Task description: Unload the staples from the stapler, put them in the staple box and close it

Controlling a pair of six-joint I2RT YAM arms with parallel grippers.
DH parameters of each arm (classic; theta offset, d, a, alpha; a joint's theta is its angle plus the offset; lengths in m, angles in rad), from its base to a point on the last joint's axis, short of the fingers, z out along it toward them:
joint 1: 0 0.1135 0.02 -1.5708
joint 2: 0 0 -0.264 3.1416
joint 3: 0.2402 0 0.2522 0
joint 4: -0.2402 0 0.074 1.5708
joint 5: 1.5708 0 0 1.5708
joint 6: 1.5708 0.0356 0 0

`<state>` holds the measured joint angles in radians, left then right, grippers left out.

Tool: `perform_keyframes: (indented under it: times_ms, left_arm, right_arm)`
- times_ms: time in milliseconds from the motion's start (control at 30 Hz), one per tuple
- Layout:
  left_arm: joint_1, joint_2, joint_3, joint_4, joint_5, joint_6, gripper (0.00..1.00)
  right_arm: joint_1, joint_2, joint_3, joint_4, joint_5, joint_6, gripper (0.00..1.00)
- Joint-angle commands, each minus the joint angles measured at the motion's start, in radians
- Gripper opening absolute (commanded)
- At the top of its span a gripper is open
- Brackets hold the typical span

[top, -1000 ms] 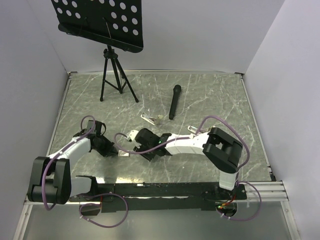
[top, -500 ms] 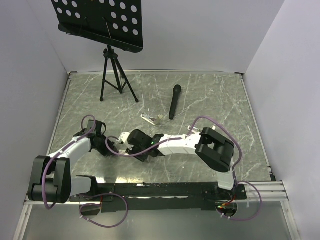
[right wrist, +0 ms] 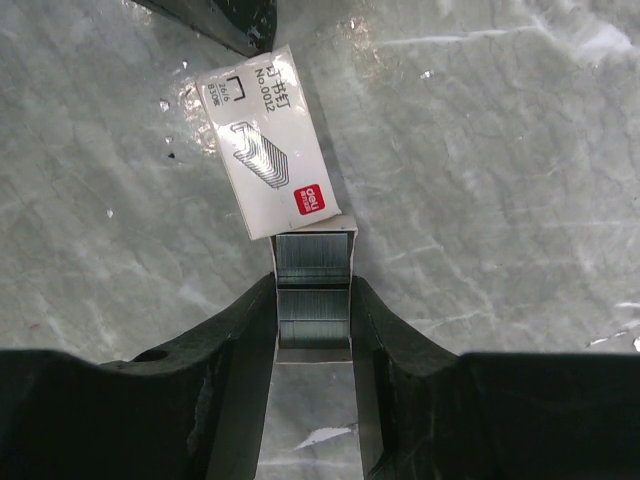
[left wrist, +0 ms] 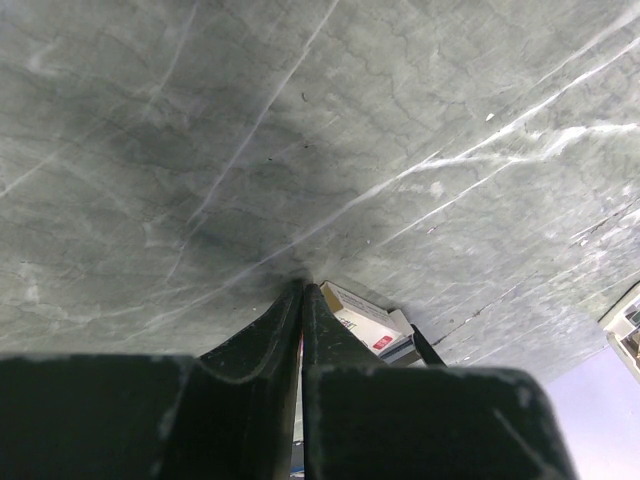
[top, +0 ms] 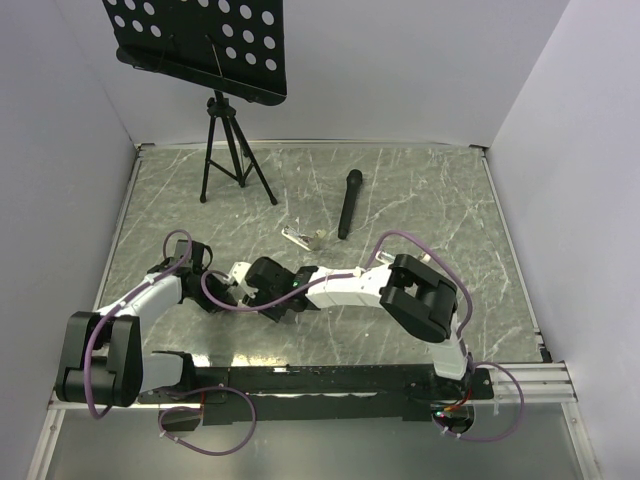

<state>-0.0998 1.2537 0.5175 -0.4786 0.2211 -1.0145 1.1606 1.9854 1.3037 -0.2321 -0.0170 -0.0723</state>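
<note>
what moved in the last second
The right gripper slid left, closer to the left gripper, gripping the staple box by its open tray. The left gripper, stapler, microphone and music stand stayed put.

The right gripper [top: 240, 273], clamped on the staple box [right wrist: 313, 262], moves farther toward the tabletop's [top: 430, 200] left edge, nearing the left gripper [top: 214, 294].

The tabletop [right wrist: 480, 150] is smooth grey stone-look with white veins and a soft sheen. The box [right wrist: 265, 140] is matt white printed card. The staples [right wrist: 313, 262] in its tray [right wrist: 314, 354] are bright metal. The right claw [right wrist: 313, 285] has fingers [right wrist: 235, 350] of matt black plastic.
</note>
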Motion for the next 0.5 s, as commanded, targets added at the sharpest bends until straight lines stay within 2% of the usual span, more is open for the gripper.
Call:
perform_keyframes:
  times_ms: [0, 467]
  left_arm:
    - [-0.005, -0.008, 0.004, 0.003, -0.014, 0.011, 0.09]
    - [-0.005, -0.004, 0.004, 0.003, -0.017, 0.011, 0.09]
  right_arm:
    - [0.007, 0.023, 0.045, -0.009, 0.002, -0.006, 0.39]
    - [0.016, -0.007, 0.028, -0.033, -0.043, -0.037, 0.39]
